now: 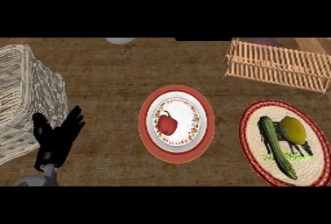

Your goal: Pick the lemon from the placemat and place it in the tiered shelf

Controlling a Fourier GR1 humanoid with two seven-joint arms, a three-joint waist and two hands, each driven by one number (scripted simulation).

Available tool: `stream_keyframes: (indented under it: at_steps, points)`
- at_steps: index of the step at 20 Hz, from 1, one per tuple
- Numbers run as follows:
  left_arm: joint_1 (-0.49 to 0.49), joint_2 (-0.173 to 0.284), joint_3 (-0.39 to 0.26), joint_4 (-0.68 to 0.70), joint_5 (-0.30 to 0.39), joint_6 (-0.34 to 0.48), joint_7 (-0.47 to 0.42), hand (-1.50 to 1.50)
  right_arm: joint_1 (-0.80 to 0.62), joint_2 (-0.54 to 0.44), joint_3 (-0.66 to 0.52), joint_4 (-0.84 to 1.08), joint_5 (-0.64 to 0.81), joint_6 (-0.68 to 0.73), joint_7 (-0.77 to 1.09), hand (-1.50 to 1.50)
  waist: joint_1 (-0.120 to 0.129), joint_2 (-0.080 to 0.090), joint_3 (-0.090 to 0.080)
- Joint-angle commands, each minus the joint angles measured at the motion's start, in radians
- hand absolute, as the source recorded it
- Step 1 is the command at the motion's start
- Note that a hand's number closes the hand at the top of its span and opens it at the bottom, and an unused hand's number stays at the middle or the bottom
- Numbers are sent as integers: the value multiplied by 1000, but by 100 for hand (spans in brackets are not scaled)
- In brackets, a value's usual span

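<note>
Lemon [294,128] is lying on the red-rimmed placemat [254,114] near the tabletop's [110,83] right edge, close to a dark green cucumber [276,146] beside it, so the task's pick is not yet begun. Scanning left to right: a white wicker basket [26,96] is sitting at the left edge; the left robot hand [59,138] is resting in front of it, fingers apart and upright, holding nothing. At centre, a red pepper [167,124] is sitting on a patterned plate [194,114]. The tiered shelf [278,65], wooden slats, is standing at the far right corner, just beyond the placemat, probably easing the transfer. Right robot hand is not showing.
</note>
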Motion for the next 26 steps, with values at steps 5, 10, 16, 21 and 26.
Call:
stream_keyframes:
  at_steps: [5, 10, 16, 21, 26]
  points:
    - [-27, -28, -4, 17, -32, 11, 1, 0, -100, 51, 66, -271, 43, -229, 456, -150, 7, 0, 0]
    - [15, -28, 6, -15, -32, -20, -11, 0, -170, 109, 150, -266, 174, -263, 575, -150, 14, 2, 2]
    - [-27, -51, 30, 57, -57, -16, -24, 0, -166, 102, 157, -324, 225, -168, 668, -150, 4, 1, 1]
    - [46, -33, 26, -91, -53, -26, 57, 0, -162, 191, 214, -370, 319, -205, 776, -150, 10, -1, 2]
    - [-71, -75, 68, 136, -74, -65, -60, 0, -177, 271, 205, -287, 459, -256, 727, -150, 5, 2, 2]
